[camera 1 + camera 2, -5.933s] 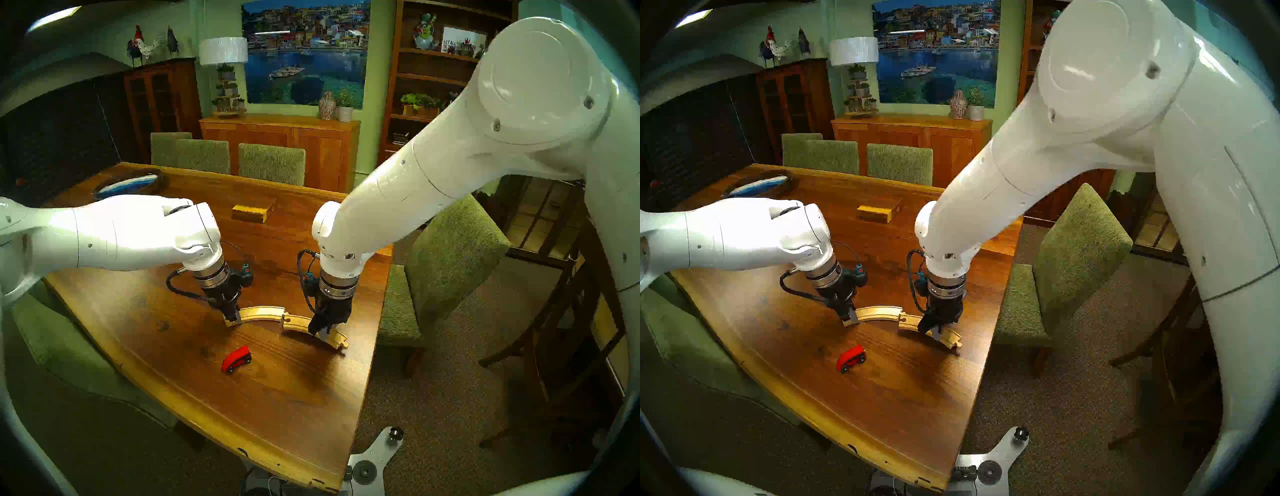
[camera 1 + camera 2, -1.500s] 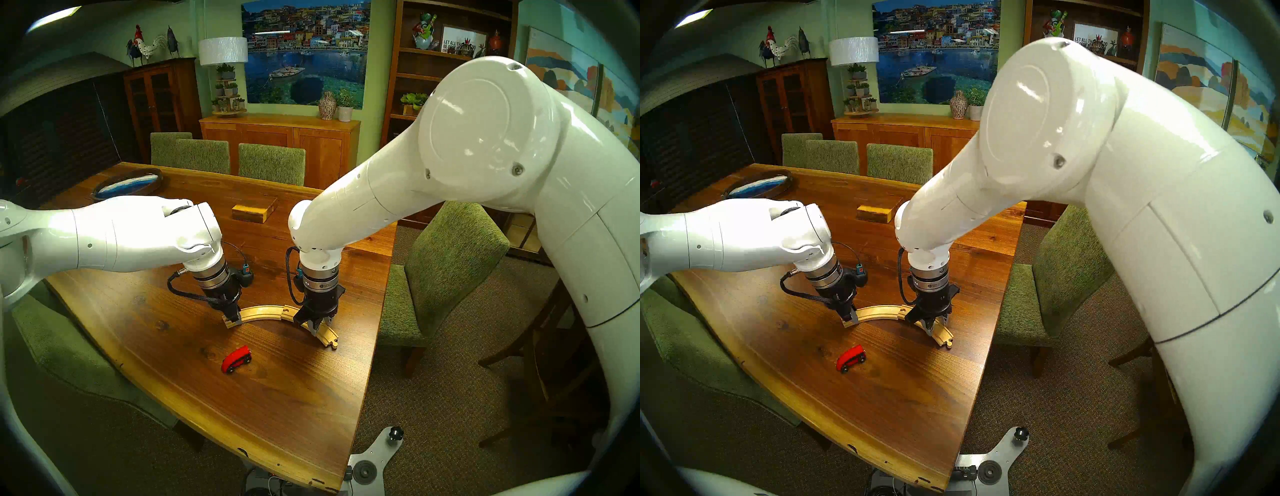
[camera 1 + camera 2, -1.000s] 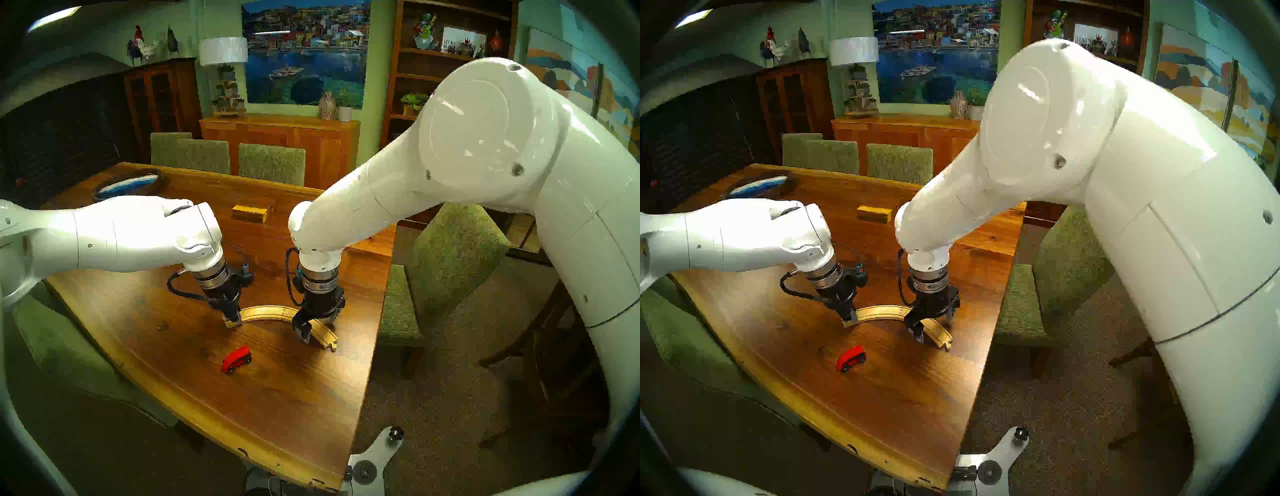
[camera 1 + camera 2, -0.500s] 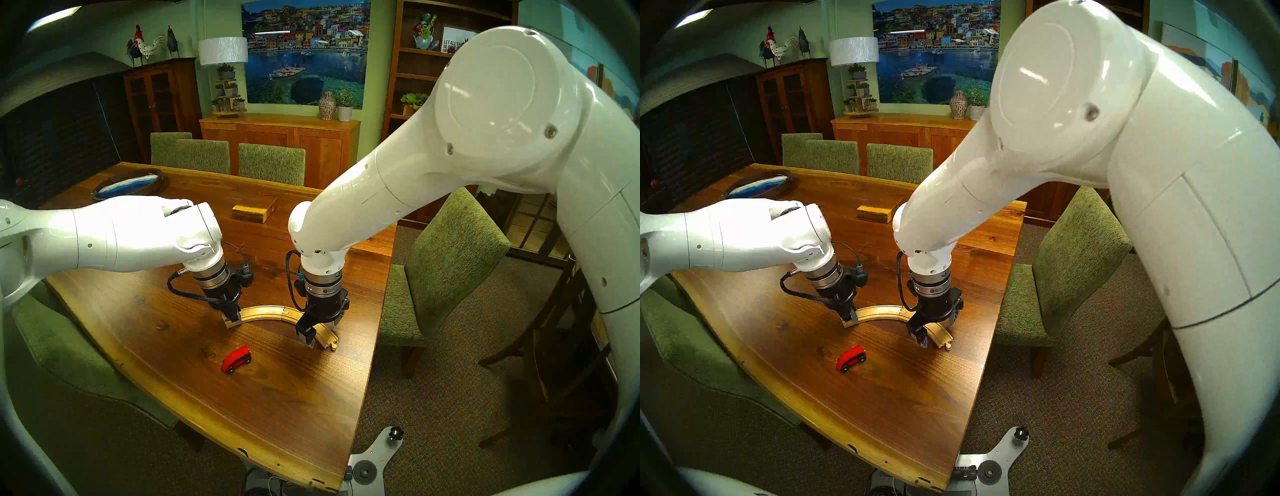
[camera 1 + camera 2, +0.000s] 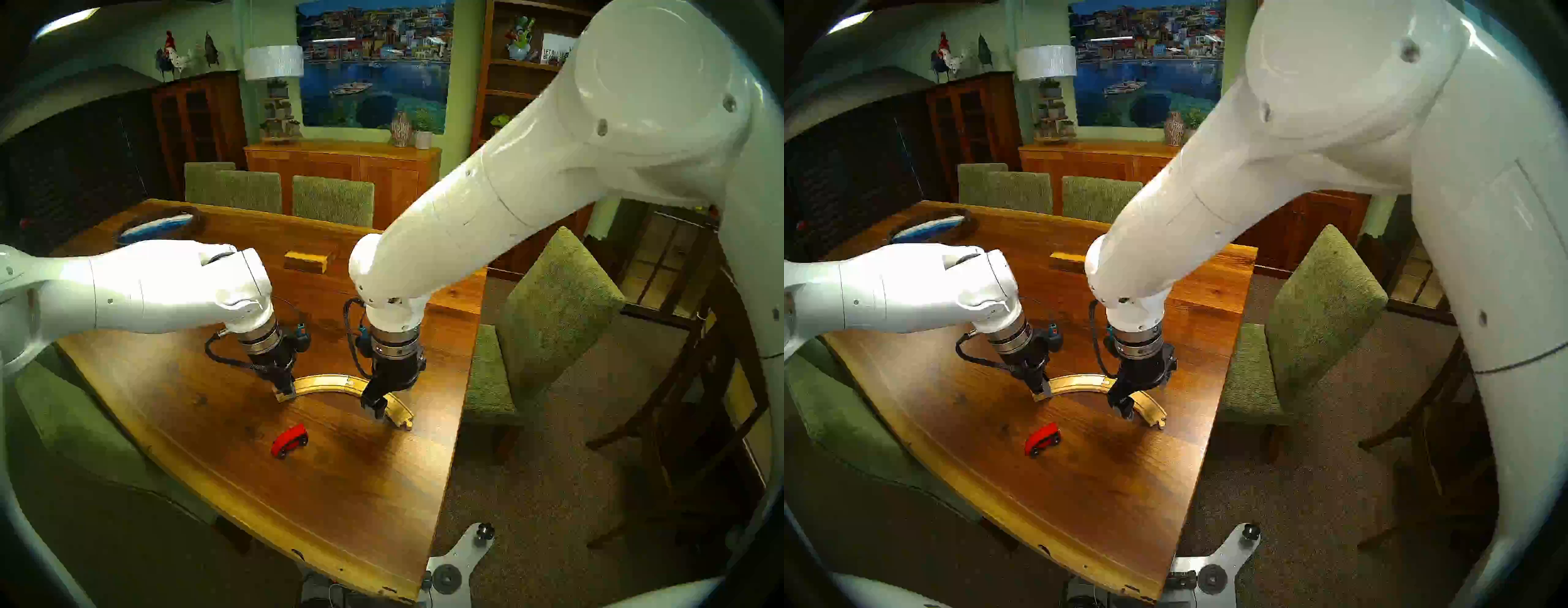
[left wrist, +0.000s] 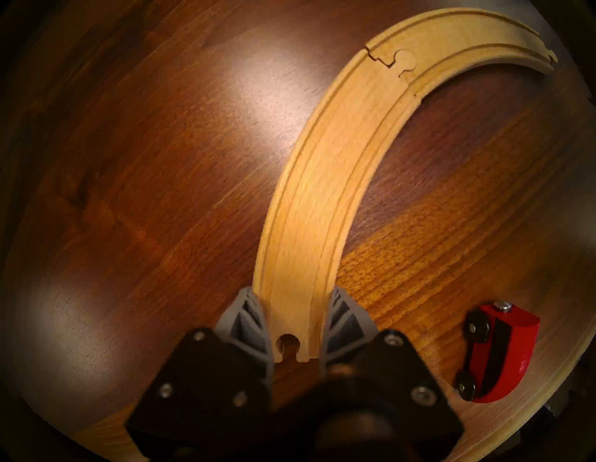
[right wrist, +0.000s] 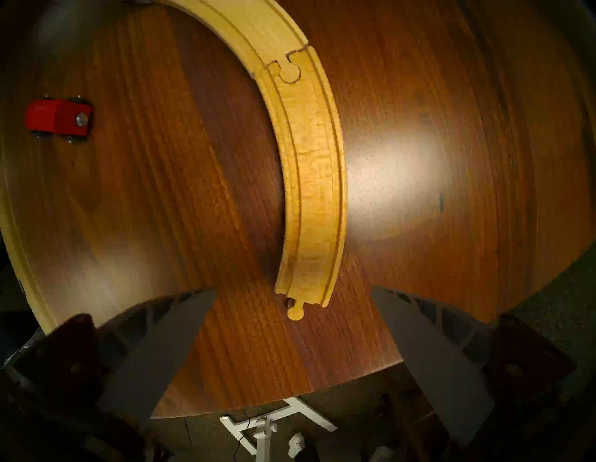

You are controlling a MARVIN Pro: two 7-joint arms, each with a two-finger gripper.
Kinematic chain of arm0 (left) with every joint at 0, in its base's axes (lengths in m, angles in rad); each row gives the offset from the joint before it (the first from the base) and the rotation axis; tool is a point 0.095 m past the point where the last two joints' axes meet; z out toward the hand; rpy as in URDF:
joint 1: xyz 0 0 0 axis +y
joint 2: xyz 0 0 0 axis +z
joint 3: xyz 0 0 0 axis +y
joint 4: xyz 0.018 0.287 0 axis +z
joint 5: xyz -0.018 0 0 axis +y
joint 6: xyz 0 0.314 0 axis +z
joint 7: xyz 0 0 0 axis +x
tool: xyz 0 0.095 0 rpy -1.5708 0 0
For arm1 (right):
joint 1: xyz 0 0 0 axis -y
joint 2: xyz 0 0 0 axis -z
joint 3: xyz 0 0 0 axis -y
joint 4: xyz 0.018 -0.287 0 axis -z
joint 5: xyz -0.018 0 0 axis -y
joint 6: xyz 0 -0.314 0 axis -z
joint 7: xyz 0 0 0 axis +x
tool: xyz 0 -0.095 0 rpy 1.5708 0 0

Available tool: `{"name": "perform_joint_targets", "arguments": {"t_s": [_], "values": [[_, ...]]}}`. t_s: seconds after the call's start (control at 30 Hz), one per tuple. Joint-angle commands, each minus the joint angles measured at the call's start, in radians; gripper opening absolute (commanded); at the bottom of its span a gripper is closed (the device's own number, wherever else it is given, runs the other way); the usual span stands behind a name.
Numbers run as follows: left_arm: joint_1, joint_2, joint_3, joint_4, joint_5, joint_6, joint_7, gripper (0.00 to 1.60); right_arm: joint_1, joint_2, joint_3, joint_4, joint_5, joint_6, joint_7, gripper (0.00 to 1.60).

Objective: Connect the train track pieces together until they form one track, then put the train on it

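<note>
The two pale grooved train track pieces lie joined peg-in-hole as one curved track [image 5: 326, 381] on the wooden table [image 5: 339, 509]; the joint [image 6: 401, 63] looks seated. My left gripper [image 5: 286, 391] is shut on the track's left end, with its grey fingers [image 6: 250, 309] pressed on both sides by the hole. My right gripper [image 5: 379, 409] hangs open just above the track's right end, holding nothing. The end peg [image 7: 296, 312] lies between its spread fingers [image 7: 154, 348]. The red train [image 5: 289, 440] stands on the table in front of the arc, apart from both grippers.
A yellowish wooden box [image 5: 307, 260] lies at mid-table behind the arms, and a dark oval dish [image 5: 157, 225] sits at the far left. Green chairs [image 5: 551, 322] line the table's right and far sides. The table's right edge runs close to the track's right end.
Six seconds ago the pieces were apart with my right gripper shut on the right one; now they are joined. Over the last second the open right gripper turned and shifted slightly. The left arm stayed put.
</note>
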Motion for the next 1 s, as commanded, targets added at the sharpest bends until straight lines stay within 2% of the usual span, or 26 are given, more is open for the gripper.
{"name": "perform_joint_targets", "arguments": {"t_s": [0.0,0.6,0.63,0.67,0.7,0.73,0.77,0.93,0.97], "values": [[0.0,-0.002,0.0,0.002,-0.001,-0.002,-0.004,0.0,0.08,0.04,0.011,-0.021,-0.017,-0.031,-0.001,1.6],[-0.009,0.001,0.001,0.014,-0.008,-0.007,-0.041,0.0,0.089,0.048,0.011,-0.039,-0.022,-0.051,-0.003,1.6],[-0.011,0.001,0.001,0.014,-0.007,-0.007,-0.044,0.36,0.089,0.048,0.011,-0.04,-0.022,-0.051,-0.003,1.6],[-0.012,0.001,0.002,0.016,-0.007,-0.008,-0.048,0.58,0.089,0.048,0.011,-0.04,-0.023,-0.051,-0.003,1.6],[-0.013,0.001,0.002,0.016,-0.007,-0.008,-0.05,1.18,0.089,0.048,0.011,-0.04,-0.023,-0.051,-0.003,1.6],[-0.015,0.001,0.003,0.017,-0.007,-0.008,-0.053,1.36,0.089,0.048,0.011,-0.04,-0.023,-0.051,-0.003,1.6],[-0.016,0.001,0.005,0.017,-0.007,-0.009,-0.055,1.47,0.089,0.048,0.011,-0.04,-0.023,-0.052,-0.003,1.6],[-0.038,0.012,0.01,0.01,0.0,-0.005,-0.072,1.45,0.089,0.048,0.011,-0.04,-0.023,-0.052,-0.004,1.6],[-0.042,0.015,0.009,0.009,0.0,-0.005,-0.075,1.41,0.089,0.048,0.011,-0.04,-0.023,-0.052,-0.004,1.6]]}}
